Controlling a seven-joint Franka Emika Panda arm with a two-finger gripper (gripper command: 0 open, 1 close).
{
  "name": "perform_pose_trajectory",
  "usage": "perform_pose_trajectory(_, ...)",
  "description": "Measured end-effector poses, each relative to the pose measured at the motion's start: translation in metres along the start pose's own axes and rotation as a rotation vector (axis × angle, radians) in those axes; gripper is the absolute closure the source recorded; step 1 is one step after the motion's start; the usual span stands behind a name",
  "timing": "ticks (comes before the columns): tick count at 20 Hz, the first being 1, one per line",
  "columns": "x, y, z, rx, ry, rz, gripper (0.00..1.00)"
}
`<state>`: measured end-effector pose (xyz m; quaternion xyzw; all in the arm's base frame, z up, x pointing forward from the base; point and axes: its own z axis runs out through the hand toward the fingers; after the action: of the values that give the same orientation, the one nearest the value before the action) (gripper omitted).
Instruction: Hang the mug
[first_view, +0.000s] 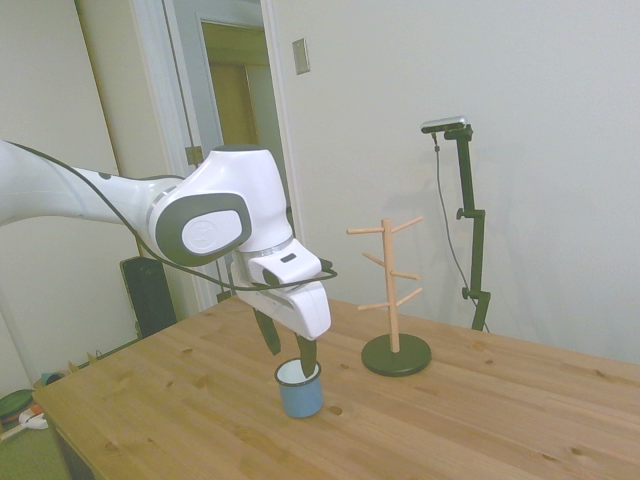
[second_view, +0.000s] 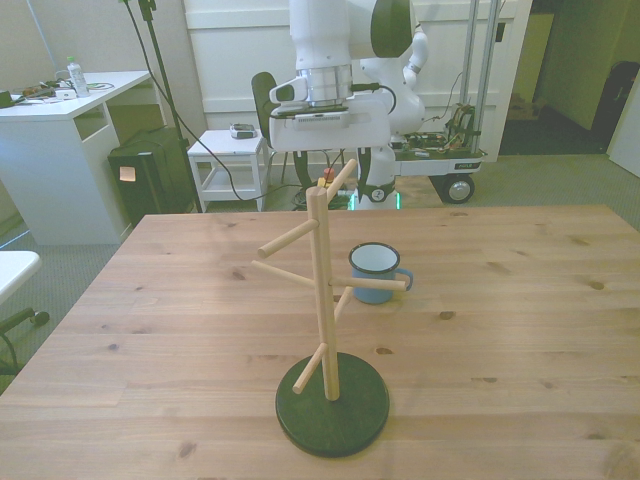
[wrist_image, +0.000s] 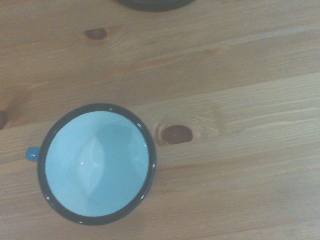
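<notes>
The mug (first_view: 300, 390) is small and light blue with a white inside and a dark rim. It stands upright on the wooden table (first_view: 480, 420), and in the front view the mug (second_view: 375, 270) has its handle toward that view's right. My gripper (first_view: 288, 352) hangs open just above it, its dark fingers (first_view: 268, 335) spread about a mug's width. Both fingertips are above rim level; neither touches it. The wrist view looks straight into the empty mug (wrist_image: 97, 165). In the front view the gripper's fingers show on either side of the wooden mug tree's top.
The mug tree (first_view: 390, 300) has several upward-angled pegs and a dark round base (first_view: 396, 355); it stands a short way beyond the mug, and its base (wrist_image: 152, 4) shows at the edge of the wrist view. A white desk (second_view: 60, 100) and a cart (second_view: 230, 160) stand behind the table.
</notes>
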<state>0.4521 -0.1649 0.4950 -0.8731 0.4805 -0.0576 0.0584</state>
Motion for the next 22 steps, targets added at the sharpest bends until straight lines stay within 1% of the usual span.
perform_pose_trajectory(5,0.026,0.006,0.007,-0.004,-0.009,0.024,0.00)
perform_pose_trajectory(10,0.040,0.000,0.025,-0.010,-0.024,0.042,0.00)
perform_pose_trajectory(14,0.041,-0.008,0.044,-0.020,-0.026,0.034,0.00)
perform_pose_trajectory(22,0.037,-0.021,0.067,-0.026,-0.032,0.019,0.00)
